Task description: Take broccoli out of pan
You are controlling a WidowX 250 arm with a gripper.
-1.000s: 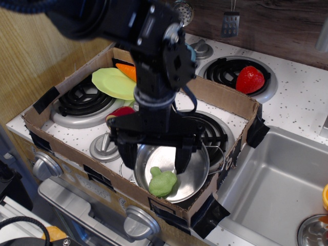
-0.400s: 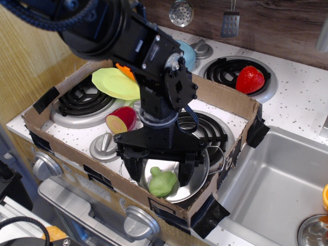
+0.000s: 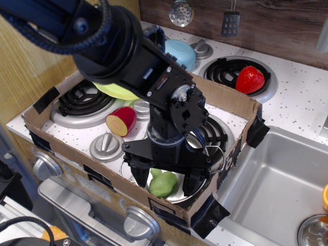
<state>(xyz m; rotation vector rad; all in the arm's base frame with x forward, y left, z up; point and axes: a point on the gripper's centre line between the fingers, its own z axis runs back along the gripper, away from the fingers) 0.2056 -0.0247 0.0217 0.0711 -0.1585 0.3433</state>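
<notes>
The pincer stands wide astride the broccoli in the pan; close squarely, then lift straight up.

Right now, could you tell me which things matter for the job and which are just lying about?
Job: broccoli, pan, gripper.
Lying about: strawberry, blue bowl, green plate, red-and-yellow fruit, cardboard box.

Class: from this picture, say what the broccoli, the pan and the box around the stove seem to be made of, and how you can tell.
Broccoli: probably matte plastic; dull, even light green, lumpy moulded shape.
Pan: likely polished steel; bright mirror-like sheen, thin wire handle.
Box: cardboard; brown, matte, raw cut edges, black tape at the corners.
</notes>
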